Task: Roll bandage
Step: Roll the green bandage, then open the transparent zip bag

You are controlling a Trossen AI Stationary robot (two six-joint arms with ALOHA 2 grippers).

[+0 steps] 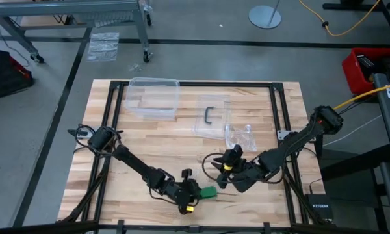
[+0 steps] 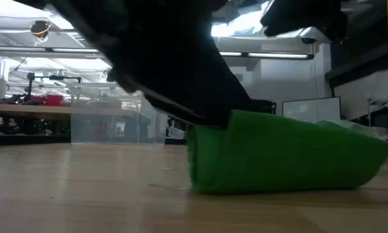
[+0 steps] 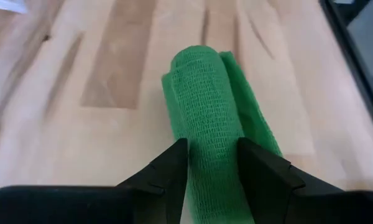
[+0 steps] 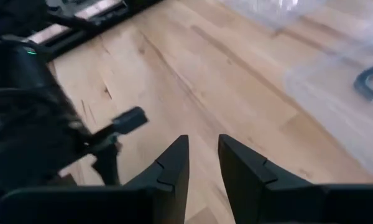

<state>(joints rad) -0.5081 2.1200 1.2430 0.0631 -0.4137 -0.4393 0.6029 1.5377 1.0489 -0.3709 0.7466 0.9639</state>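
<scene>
Left wrist view shows the left gripper clamped on one end of the rolled bandage, lying on the table near its front edge, presumably to keep the winding from loosening, while the right gripper hovers nearby, fingers slightly apart and empty.

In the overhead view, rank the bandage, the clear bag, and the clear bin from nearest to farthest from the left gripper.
Measured from the left gripper, near the table's front edge:
1. Bandage: held in its jaws, just to its right.
2. Clear bag: farther back and to the right, mid-table.
3. Clear bin: at the table's back edge, slightly left.
</scene>
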